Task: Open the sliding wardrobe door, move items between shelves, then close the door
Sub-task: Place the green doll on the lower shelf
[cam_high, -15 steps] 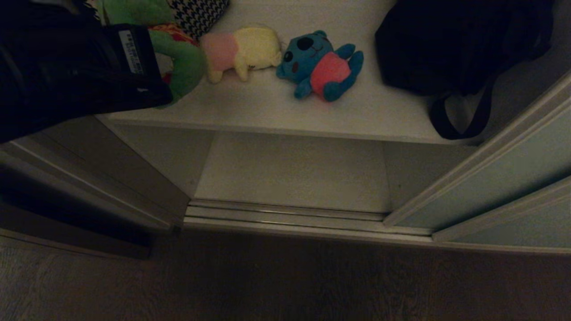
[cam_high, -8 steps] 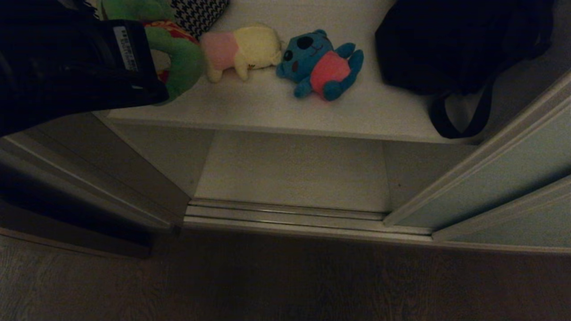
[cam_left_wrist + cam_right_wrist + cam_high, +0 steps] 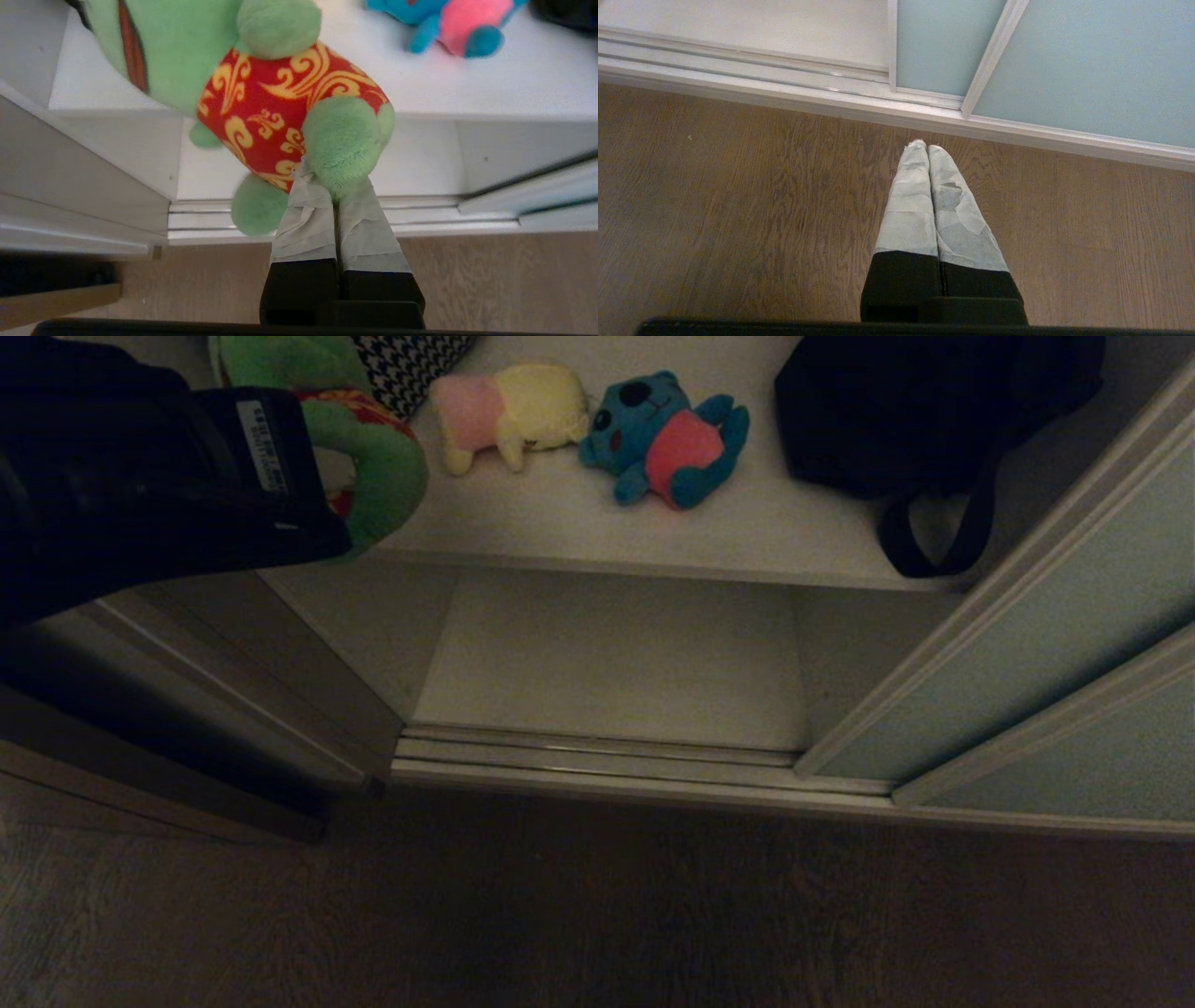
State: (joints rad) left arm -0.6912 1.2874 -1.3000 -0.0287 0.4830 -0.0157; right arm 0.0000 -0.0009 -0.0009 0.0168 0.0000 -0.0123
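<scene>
Left claw [image 3: 334,193] pinched tight on green toy's [image 3: 261,107] foot, dangling past upper shelf's [image 3: 653,537] front-left corner. Door [image 3: 1046,644] already slid open; yellow toy [image 3: 513,415] and blue toy [image 3: 667,439] on upper shelf. Lower shelf [image 3: 616,663] bare; left still holding green toy. Right claw [image 3: 928,148] shut, parked over floor [image 3: 738,196].

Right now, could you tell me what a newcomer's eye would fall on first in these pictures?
The green plush toy in its red-and-gold wrap hangs from the left gripper, jaws shut on one limb, out over the shelf's front edge. On the white shelf lie a cream-yellow toy and a blue toy, beside a black bag.
</scene>
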